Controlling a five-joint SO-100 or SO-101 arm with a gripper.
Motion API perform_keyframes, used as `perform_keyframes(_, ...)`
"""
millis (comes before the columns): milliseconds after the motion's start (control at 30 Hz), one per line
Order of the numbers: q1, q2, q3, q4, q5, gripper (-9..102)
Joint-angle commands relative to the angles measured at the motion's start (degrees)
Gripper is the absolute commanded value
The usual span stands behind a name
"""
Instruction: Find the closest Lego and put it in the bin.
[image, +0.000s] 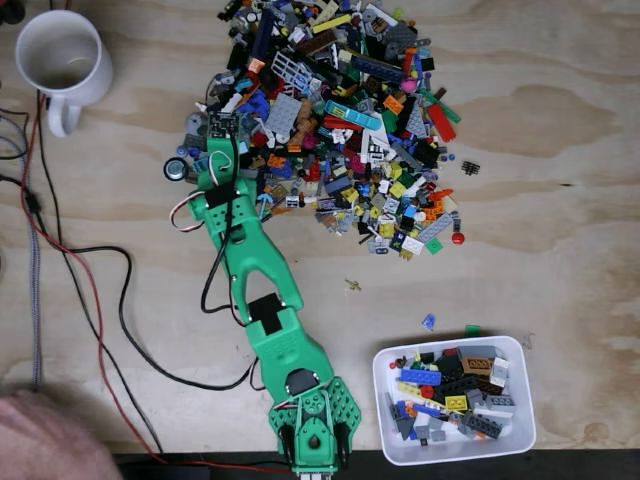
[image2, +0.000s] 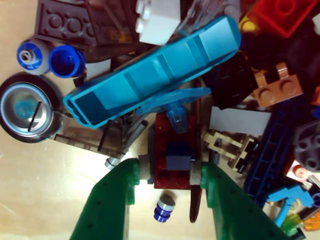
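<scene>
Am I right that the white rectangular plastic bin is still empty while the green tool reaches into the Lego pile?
Not quite: the white rectangular plastic bin already holds many Lego pieces, as the fixed view shows. The green tool is indeed at the Lego pile.

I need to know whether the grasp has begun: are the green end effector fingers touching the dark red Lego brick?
Touching. In the wrist view, the end effector has a green finger on each side of the dark red brick, with grey pads pressed against both sides, no gap visible.

Even light is falling in the fixed view; the wrist view is sharp, glare showing at 6 o'clock.
</scene>
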Motion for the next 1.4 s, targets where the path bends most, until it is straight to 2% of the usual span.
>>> perform_keyframes(0, -0.4, 3.1, -3.8, 1.4, 1.2, 0)
perform_keyframes(433, 1.0, 12.4, -21.5, 26.2, 4.2, 1)
perform_keyframes(633, 8.8, 18.1, -29.6, 39.5, 6.4, 1)
perform_keyframes(800, 27.5, 28.5, -24.0, 43.1, 5.4, 3)
perform_keyframes(1100, 71.3, 51.4, 4.6, 39.1, -6.9, 2)
perform_keyframes(1367, 95.1, 65.0, 26.5, 31.6, -15.6, 2)
